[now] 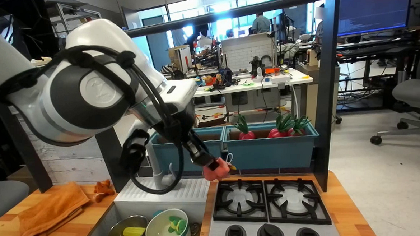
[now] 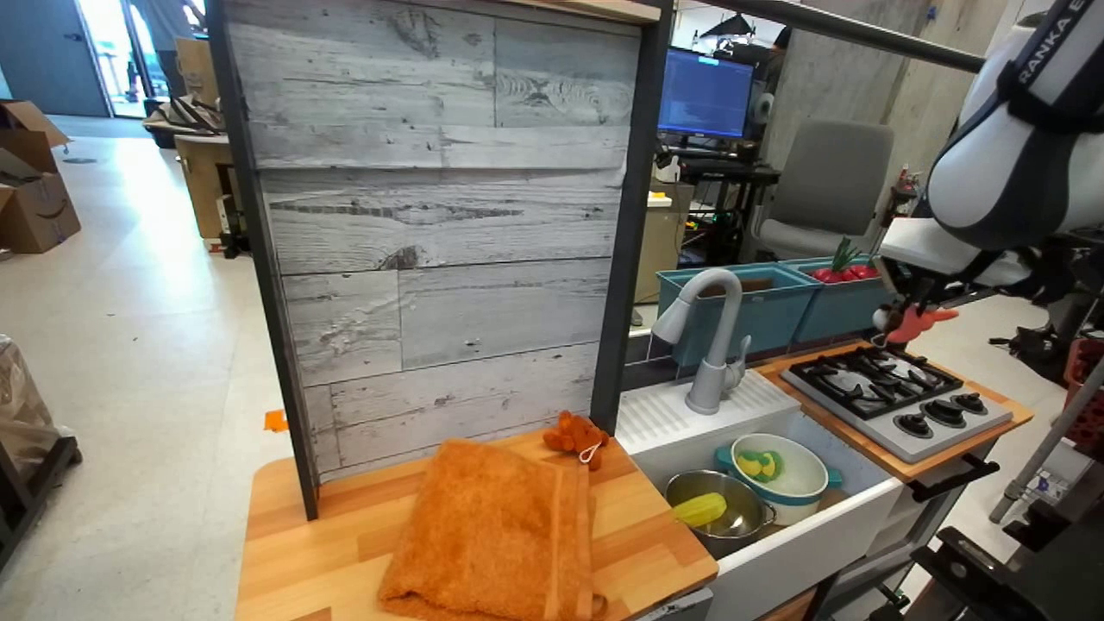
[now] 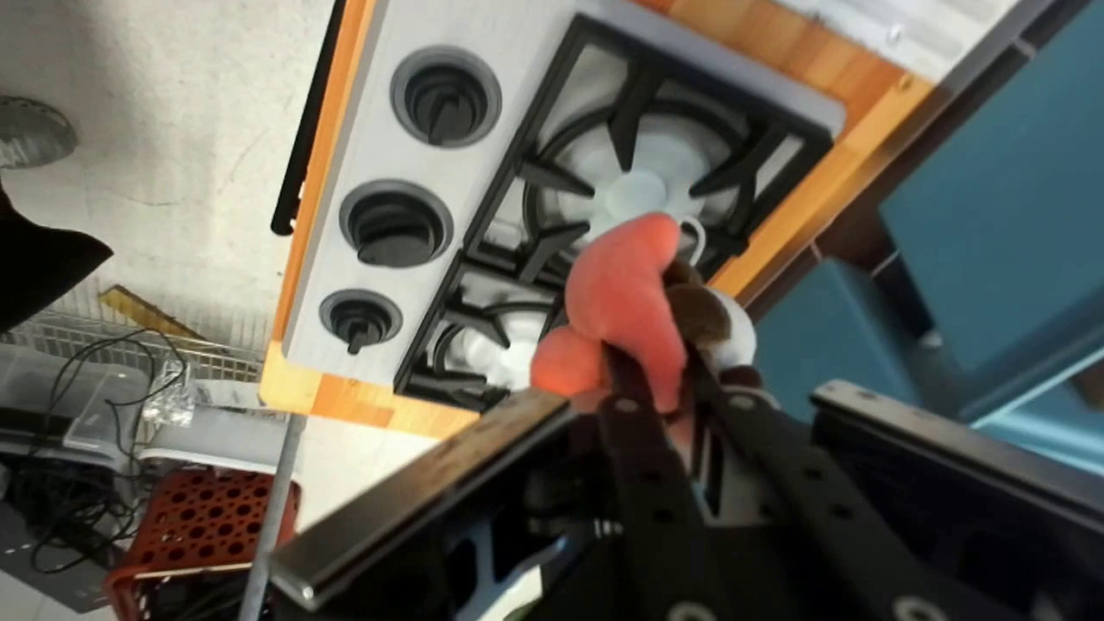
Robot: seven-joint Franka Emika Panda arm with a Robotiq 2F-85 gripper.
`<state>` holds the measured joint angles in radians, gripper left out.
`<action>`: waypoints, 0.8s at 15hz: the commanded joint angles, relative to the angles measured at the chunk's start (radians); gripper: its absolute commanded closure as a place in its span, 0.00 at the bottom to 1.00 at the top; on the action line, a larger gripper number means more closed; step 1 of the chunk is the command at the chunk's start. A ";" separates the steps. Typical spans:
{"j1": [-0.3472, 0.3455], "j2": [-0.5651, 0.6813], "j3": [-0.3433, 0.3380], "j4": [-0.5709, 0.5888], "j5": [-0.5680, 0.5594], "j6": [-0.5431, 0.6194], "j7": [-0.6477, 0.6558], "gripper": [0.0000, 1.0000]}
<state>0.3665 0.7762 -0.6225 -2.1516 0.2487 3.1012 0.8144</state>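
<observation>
My gripper (image 3: pixel 660 375) is shut on a pink-coral plush toy (image 3: pixel 625 285) that has a white and brown part and a small white loop. In the wrist view the toy sticks out past the fingertips, with the stove (image 3: pixel 379 155) below it. In an exterior view the gripper (image 1: pixel 212 163) holds the toy (image 1: pixel 215 170) in the air near the back left of the stove (image 1: pixel 254 226), in front of the blue planters. The toy (image 2: pixel 918 324) also shows above the stove (image 2: pixel 880 423) in an exterior view, where the fingers are small and dark.
Blue planters (image 1: pixel 272 155) with red radishes (image 1: pixel 247 135) stand behind the stove. A grey faucet (image 2: pixel 716 371) rises behind the sink (image 2: pixel 811 552), which holds a steel pot (image 2: pixel 724 543) and a teal-white pot (image 2: pixel 798 504). An orange towel (image 2: pixel 500 535) and orange plush (image 2: pixel 573 434) lie left.
</observation>
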 commanded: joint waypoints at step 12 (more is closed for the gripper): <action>0.007 0.334 -0.092 0.222 0.189 0.052 0.383 0.62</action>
<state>0.3680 1.0323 -0.7038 -1.9950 0.4113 3.1553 1.1403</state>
